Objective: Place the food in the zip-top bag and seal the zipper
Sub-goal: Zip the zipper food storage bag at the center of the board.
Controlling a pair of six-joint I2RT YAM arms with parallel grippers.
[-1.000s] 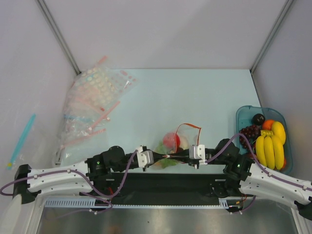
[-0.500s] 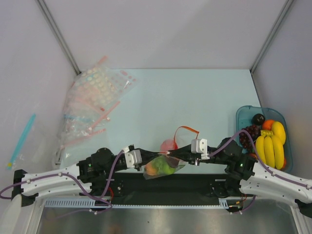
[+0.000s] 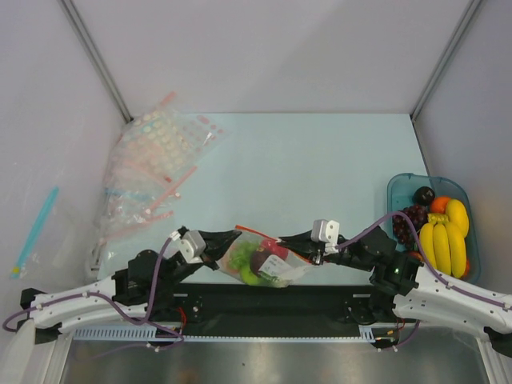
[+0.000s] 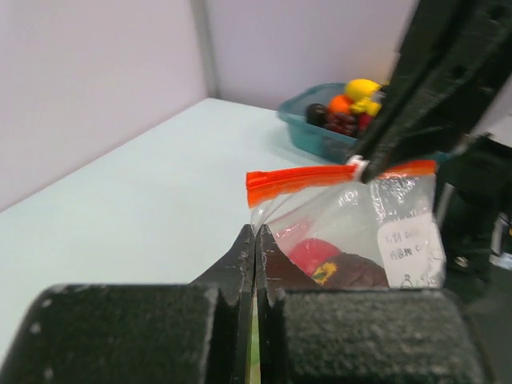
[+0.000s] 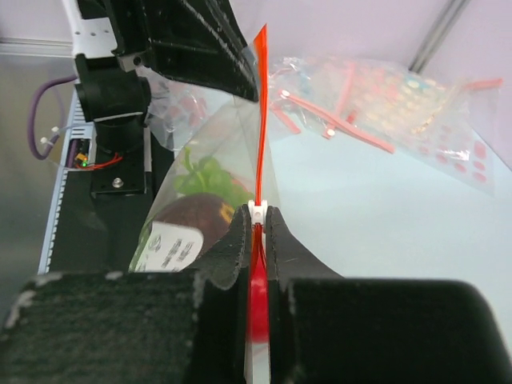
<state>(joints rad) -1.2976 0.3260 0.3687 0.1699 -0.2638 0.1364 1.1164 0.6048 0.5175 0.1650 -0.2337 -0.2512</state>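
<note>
The zip-top bag hangs between my two grippers near the table's front edge. It holds the food: green pieces, a dark red piece and a red piece. My left gripper is shut on the bag's corner just below the zipper. My right gripper is shut on the zipper, with its white slider at the fingertips. The red-orange strip runs taut and straight from one gripper to the other. In the top view the left gripper and right gripper stand close together.
A heap of dotted clear bags with pink strips lies at the back left. A teal basket at the right edge holds yellow bananas, purple grapes and an orange ball. A teal stick lies far left.
The left gripper has drawn back to the left with the bag's corner. The zipper, looped upward before, is now pulled straight between the grippers, and the bag has shifted left.
</note>
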